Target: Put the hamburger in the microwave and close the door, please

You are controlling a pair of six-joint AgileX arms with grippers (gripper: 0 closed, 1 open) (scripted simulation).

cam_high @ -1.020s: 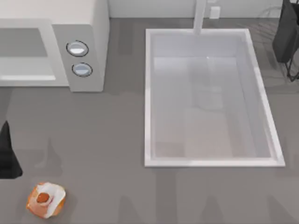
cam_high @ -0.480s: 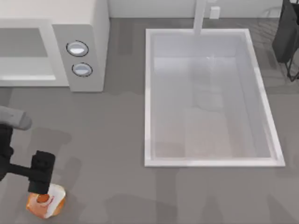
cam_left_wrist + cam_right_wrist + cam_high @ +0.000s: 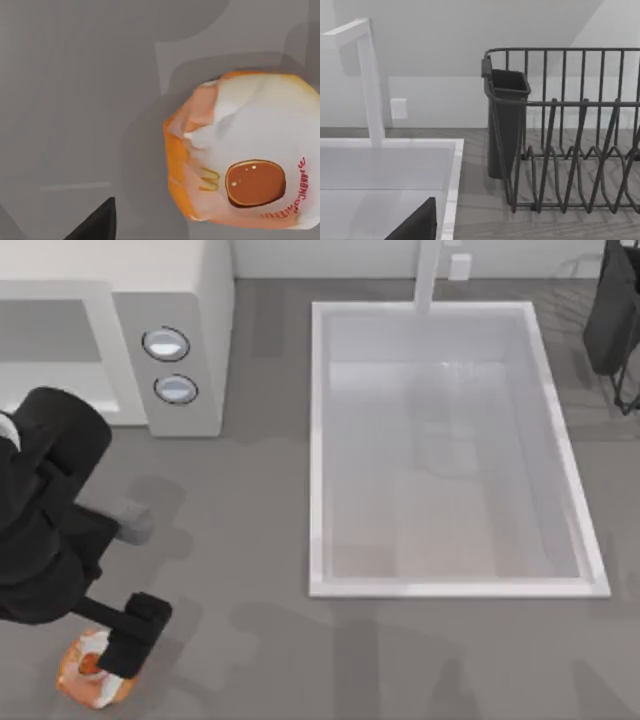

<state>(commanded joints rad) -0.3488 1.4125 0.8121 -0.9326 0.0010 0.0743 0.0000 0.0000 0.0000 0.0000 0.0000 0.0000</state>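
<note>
The hamburger [image 3: 78, 680] lies on the grey counter near the front left corner, orange-brown with white patches; the left wrist view shows its reddish-brown centre on the hamburger [image 3: 245, 160] close up. My left gripper [image 3: 120, 655] hangs right over its right part, open and holding nothing, and one dark fingertip [image 3: 95, 225] shows beside the bun. The off-white microwave [image 3: 180, 300] stands at the back left with its grey cavity facing forward. The door is out of view. One dark fingertip [image 3: 415, 225] of my parked right gripper shows near the sink's back.
The big white sink basin [image 3: 315, 440] takes up the middle and right, with a white faucet [image 3: 428, 275] behind it. A dark dish rack [image 3: 570, 130] with a cutlery bin stands at the back right. My bulky left arm [image 3: 45, 510] stretches between microwave and hamburger.
My left arm has swung in from the left edge. Its gripper has come over the hamburger and shifted slightly right. The hamburger has not moved.
</note>
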